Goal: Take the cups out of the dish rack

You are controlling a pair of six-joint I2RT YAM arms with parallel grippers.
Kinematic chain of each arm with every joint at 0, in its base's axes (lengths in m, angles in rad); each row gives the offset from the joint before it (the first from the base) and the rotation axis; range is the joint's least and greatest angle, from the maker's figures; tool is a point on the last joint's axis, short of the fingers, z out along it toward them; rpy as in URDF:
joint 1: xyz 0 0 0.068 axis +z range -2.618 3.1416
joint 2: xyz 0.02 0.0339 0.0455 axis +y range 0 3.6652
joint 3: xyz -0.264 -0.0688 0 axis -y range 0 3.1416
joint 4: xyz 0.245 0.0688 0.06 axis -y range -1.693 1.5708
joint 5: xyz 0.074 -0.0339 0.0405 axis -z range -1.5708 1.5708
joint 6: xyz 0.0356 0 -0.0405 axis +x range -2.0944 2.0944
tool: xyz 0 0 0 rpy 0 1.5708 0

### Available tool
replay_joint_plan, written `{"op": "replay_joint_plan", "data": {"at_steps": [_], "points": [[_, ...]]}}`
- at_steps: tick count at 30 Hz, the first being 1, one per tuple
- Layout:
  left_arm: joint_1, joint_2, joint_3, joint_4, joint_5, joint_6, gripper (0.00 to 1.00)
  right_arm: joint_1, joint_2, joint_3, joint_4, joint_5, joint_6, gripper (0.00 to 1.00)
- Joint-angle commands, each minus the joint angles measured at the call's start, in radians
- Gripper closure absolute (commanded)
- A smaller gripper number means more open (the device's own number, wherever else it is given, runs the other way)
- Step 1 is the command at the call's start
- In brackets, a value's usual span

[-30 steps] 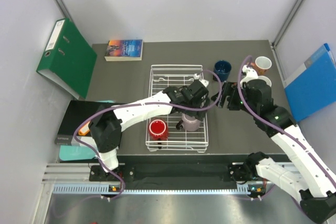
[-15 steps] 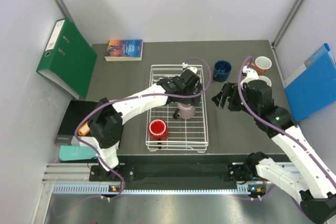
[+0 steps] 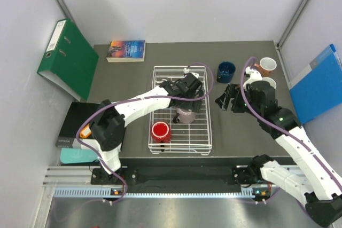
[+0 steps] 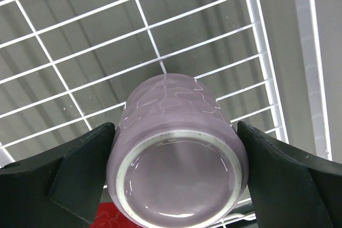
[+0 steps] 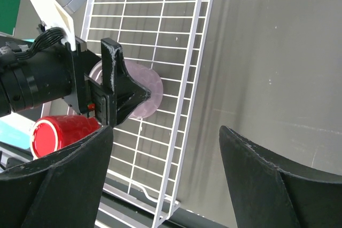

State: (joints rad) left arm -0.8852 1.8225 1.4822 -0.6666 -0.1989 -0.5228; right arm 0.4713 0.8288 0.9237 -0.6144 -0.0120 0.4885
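Open left claw [image 4: 175,132] straddles upturned mauve mug [image 4: 179,177] by right edge of dish rack [image 3: 179,68]; best closed squarely, lifted straight; right claw [image 5: 166,132] open, empty

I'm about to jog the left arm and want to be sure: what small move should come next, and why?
Probably close the left gripper on the pale mauve mug. Its fingers stand wide apart on either side of the mug, which sits base-up in the dish rack, so a squeeze should secure it before any lift.
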Motion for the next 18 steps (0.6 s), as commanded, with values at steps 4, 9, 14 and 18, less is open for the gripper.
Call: {"op": "replay_joint_plan", "data": {"at_steps": [4,9,14,18], "points": [[-0.003,-0.068,0.021,-0.076,-0.034,-0.003,0.01,0.010,0.006,0.033,0.039,0.007,-0.008,0.20],[-0.001,-0.112,0.032,-0.027,-0.027,0.006,0.01,0.012,0.009,0.030,0.047,0.007,-0.002,0.20],[-0.001,-0.095,0.067,-0.091,0.016,0.003,0.01,0.012,0.003,0.026,0.042,0.032,-0.002,0.20],[-0.001,-0.092,0.043,-0.125,0.024,-0.022,0.01,0.012,0.003,0.024,0.038,0.037,-0.002,0.20]]}}
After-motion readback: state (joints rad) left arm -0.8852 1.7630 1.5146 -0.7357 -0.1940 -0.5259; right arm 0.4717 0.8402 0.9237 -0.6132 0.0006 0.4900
